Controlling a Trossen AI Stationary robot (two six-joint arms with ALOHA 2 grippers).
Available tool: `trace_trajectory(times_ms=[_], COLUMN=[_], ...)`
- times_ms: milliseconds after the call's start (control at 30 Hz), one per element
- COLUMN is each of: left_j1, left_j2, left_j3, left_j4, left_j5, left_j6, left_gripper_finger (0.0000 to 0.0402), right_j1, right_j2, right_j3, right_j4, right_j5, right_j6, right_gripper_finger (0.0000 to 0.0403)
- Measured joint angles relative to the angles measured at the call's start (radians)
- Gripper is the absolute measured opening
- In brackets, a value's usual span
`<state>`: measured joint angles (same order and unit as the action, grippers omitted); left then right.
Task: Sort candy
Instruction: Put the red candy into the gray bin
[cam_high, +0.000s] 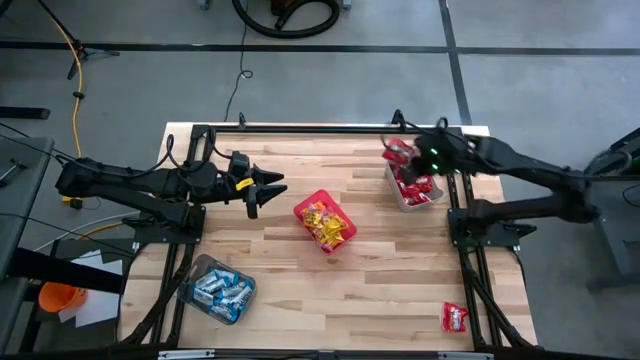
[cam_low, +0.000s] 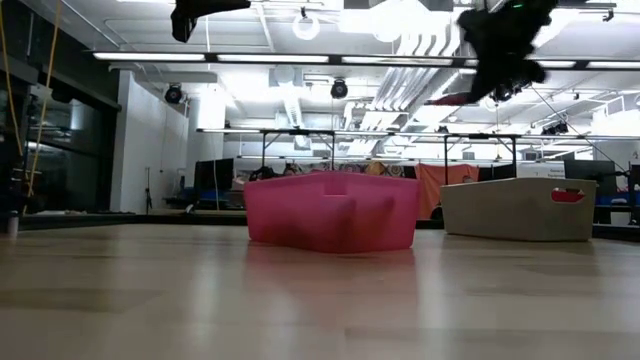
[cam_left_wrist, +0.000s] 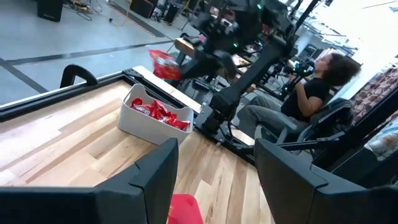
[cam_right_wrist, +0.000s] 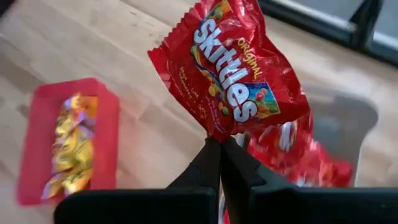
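My right gripper (cam_right_wrist: 220, 143) is shut on a shiny red candy packet (cam_right_wrist: 233, 68) and hovers over the far left corner of the grey tub (cam_high: 415, 190), which holds more red packets (cam_left_wrist: 163, 112). My left gripper (cam_left_wrist: 214, 186) is open and empty, held above the table to the left of the red square bin (cam_high: 325, 222), which holds yellow packets (cam_right_wrist: 68, 146). A clear tub (cam_high: 218, 290) near the left front corner holds blue-and-white packets. One red packet (cam_high: 455, 318) lies flat on the table near the right front corner. My right gripper pinches the red packet by a narrow bit of its crimped edge (cam_right_wrist: 217, 129) between the two fingertips. The packet is lifted clear above the grey tub and spreads out flat beyond the fingertips, printed face toward the wrist camera.
A person (cam_left_wrist: 311, 93) sits beyond the table's right side, behind the right arm's base. Black frame rails (cam_high: 300, 128) run along the far edge and both sides. Bare wood lies between the red bin and the near edge.
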<state>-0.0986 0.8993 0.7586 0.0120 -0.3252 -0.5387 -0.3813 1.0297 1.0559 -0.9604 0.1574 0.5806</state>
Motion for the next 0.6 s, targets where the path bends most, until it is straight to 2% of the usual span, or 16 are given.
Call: trace_trajectory(times_ms=[133,300,500,600], left_j1=[0.0,0.017,0.064,0.079], left_j2=[0.0,0.0,0.0,0.0], left_j3=[0.0,0.0,0.0,0.0], left_j4=[0.0,0.001,0.001,0.002], left_j5=[0.0,-0.001,-0.001,-0.001], left_j6=[0.028,0.045,0.046,0.043], left_gripper_finger=[0.02,0.02,0.02,0.02], right_j1=[0.06,0.108,0.176,0.209], right_j2=[-0.167,-0.294,-0.302,-0.253], right_j3=[-0.098,-0.122,-0.122,-0.122], right_j4=[0.0,0.0,-0.015,-0.123], right_j5=[0.001,0.017,0.033,0.058], right_j6=[0.126,0.233,0.305,0.385], right_gripper_finger=[0.0,0.0,0.0,0.0])
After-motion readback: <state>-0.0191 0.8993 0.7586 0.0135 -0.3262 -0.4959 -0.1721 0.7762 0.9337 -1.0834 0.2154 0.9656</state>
